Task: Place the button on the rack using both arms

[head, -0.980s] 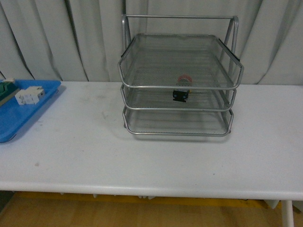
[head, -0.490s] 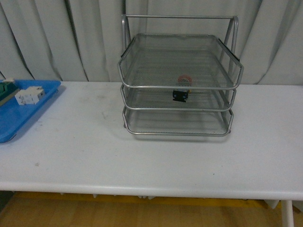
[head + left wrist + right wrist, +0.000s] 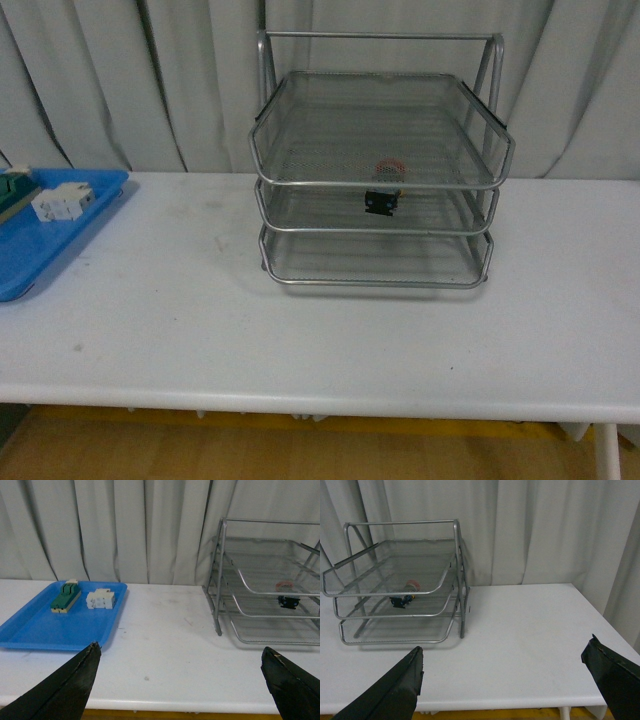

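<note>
**Button on rack, task apparently done**

Button (image 3: 382, 201) resting on middle tier of wire-mesh rack (image 3: 380, 180), near its front right. Left gripper (image 3: 180, 680) and right gripper (image 3: 502, 680) wide open, empty, well apart from rack. Apparently nothing left to place.

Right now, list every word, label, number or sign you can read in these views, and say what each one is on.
None can be read.
Button in the rack: any marking too small and blurred.
White block and green block on the blue tray: no legible print.
Table and curtain: no text.
</note>
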Controlling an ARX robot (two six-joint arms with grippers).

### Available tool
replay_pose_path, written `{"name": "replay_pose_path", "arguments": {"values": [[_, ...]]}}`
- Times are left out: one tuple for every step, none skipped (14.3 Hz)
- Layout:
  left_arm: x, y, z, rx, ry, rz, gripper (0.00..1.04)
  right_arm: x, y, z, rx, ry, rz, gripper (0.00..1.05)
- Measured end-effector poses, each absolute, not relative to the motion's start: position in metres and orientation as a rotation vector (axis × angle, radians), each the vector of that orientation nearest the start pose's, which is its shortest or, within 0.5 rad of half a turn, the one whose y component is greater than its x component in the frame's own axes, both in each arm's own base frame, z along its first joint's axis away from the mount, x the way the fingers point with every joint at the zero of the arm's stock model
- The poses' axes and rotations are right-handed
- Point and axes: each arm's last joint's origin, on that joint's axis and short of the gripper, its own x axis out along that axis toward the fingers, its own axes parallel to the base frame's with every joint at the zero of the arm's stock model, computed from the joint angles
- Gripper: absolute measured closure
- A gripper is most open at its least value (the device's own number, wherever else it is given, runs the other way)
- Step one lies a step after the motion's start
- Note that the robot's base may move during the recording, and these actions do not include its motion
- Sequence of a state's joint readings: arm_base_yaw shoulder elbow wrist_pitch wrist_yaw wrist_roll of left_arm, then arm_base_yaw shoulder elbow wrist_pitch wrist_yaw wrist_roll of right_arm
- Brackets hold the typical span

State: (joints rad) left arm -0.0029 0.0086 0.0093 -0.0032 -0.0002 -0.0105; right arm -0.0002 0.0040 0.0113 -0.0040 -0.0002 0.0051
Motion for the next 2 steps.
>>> {"name": "replay_pose_path", "arguments": {"values": [[0.0977,-0.0003,0.1657,-0.010,0.002,-0.003,0.07,0.0973,0.0000,0.1666,0.005,-0.003,0.000,0.06],[0.0977,-0.0003,0.1657,-0.010,0.002,-0.003,0.07,0.0973,0.0000,0.1666,0.005,-0.003,0.000,0.06]]}}
